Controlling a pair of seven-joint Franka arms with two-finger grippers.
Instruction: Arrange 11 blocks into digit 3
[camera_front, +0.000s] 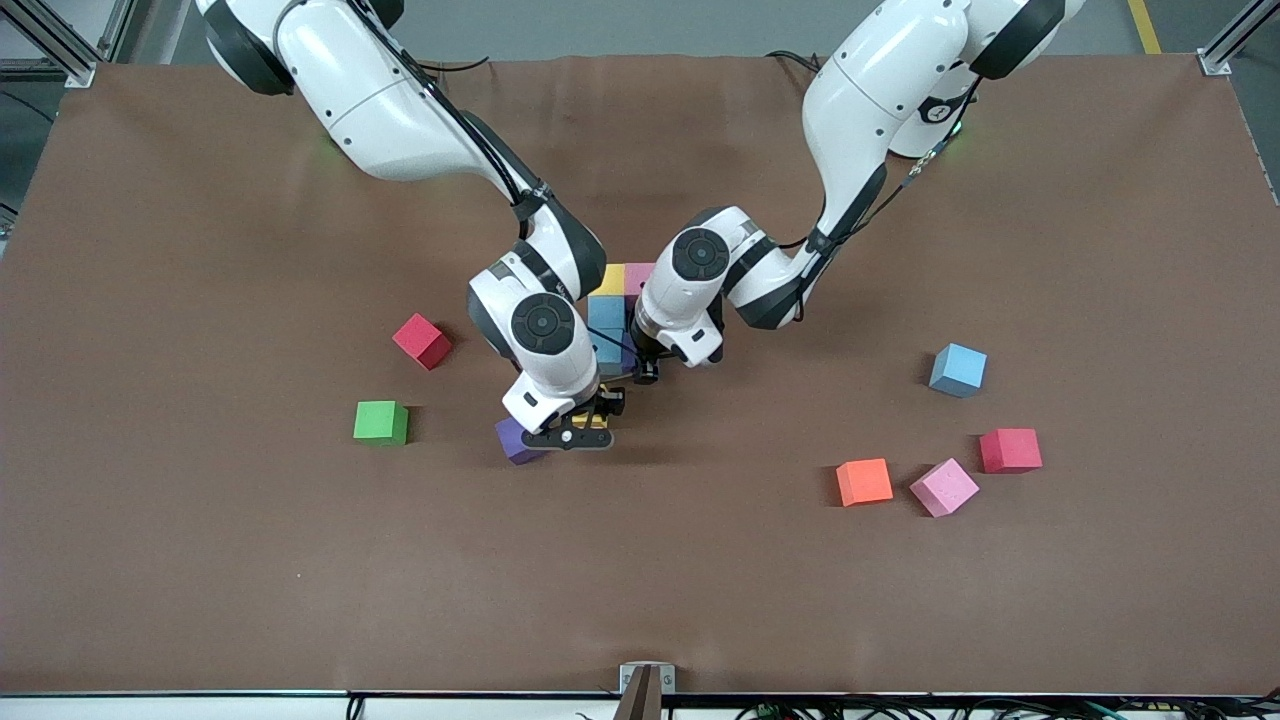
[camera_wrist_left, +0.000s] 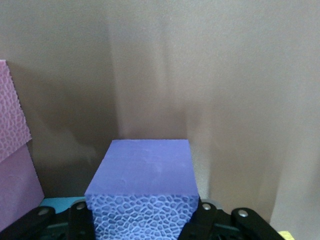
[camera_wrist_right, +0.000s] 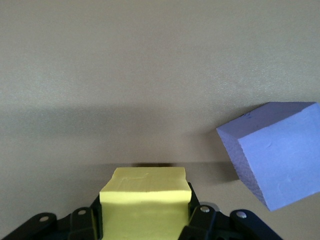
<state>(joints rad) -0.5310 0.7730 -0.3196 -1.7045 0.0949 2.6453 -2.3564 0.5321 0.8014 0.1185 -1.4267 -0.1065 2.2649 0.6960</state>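
Blocks of the started figure (camera_front: 612, 300) sit mid-bench, half hidden under my wrists. My left gripper (camera_wrist_left: 143, 216) pinches a purple block (camera_wrist_left: 142, 170) beside them. My right gripper (camera_front: 578, 435) pinches a yellow block (camera_wrist_right: 145, 192), with a loose purple block (camera_front: 515, 442) just beside it. My arms crowd each other, so I could nudge placed cubes. Open bench (camera_front: 640, 580) lies nearer the camera.

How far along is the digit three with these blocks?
Partly built: a cluster of yellow, pink and blue cubes sits mid-table, much of it hidden by the arms. In hand: the left gripper grips a purple cube, the right gripper a yellow cube. Left: loose cubes, and another purple cube by the right gripper.
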